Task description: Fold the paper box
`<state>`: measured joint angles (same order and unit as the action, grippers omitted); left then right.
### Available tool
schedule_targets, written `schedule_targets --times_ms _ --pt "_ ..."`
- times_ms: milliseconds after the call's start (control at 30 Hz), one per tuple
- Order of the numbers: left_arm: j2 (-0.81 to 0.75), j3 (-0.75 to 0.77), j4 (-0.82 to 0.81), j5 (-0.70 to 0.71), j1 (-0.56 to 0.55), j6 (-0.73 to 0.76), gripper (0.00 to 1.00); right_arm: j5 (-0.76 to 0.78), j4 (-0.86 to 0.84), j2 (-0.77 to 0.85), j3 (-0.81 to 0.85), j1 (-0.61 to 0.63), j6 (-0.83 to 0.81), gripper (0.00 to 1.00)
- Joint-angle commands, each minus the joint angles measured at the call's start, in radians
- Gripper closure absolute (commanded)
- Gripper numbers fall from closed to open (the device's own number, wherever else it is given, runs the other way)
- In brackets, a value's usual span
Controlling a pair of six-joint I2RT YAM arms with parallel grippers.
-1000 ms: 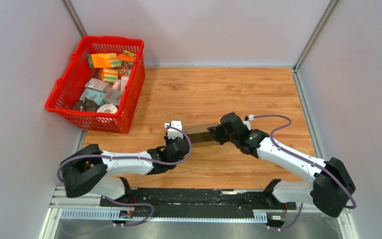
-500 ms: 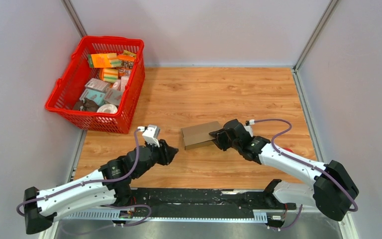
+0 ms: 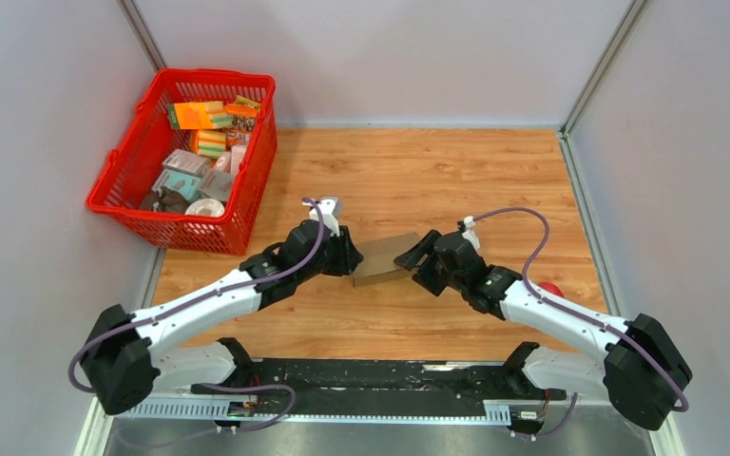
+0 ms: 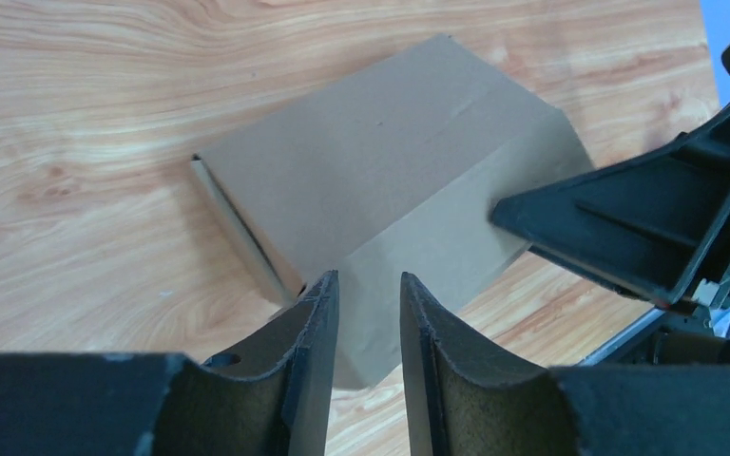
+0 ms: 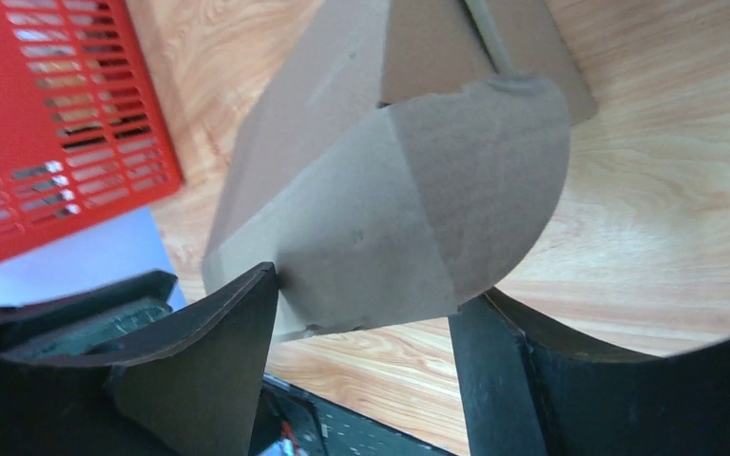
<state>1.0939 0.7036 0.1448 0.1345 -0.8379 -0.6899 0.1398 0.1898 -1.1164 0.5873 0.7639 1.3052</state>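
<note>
- The paper box [image 3: 385, 258] lies on the table [image 3: 418, 171], right of the red basket [image 3: 195, 231] and nearer the arm bases than the basket's front wall. It is already a small oblong carton, so I judge that only the end flaps are left to close.
- The left gripper [image 3: 350, 258] meets the carton at the end facing the basket. Its claw stands only a narrow slit apart, and the carton's near corner shows through the gap. I cannot tell whether it pinches the cardboard or merely props it. It probably serves as a backstop so the carton does not slide toward the basket.
- The right gripper [image 3: 416, 261] works the end turned away from the basket. Its claw is spread wide and straddles the rounded end flap [image 5: 418, 209], with one fingertip [image 5: 264, 285] touching the flap's edge. The flap sticks out untucked, so this stance looks like a setup for pushing it inward.
</note>
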Motion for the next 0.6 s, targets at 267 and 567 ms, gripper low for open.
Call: schedule_targets --times_ms 267,567 --pt "0.216 0.01 -0.235 -0.17 0.028 -0.028 0.67 -0.173 0.045 0.15 -0.023 -0.058 -0.421 0.32" --pt "0.264 -0.039 -0.263 -0.17 0.028 -0.036 0.69 -0.689 0.086 0.054 0.178 -0.379 -0.619 0.3"
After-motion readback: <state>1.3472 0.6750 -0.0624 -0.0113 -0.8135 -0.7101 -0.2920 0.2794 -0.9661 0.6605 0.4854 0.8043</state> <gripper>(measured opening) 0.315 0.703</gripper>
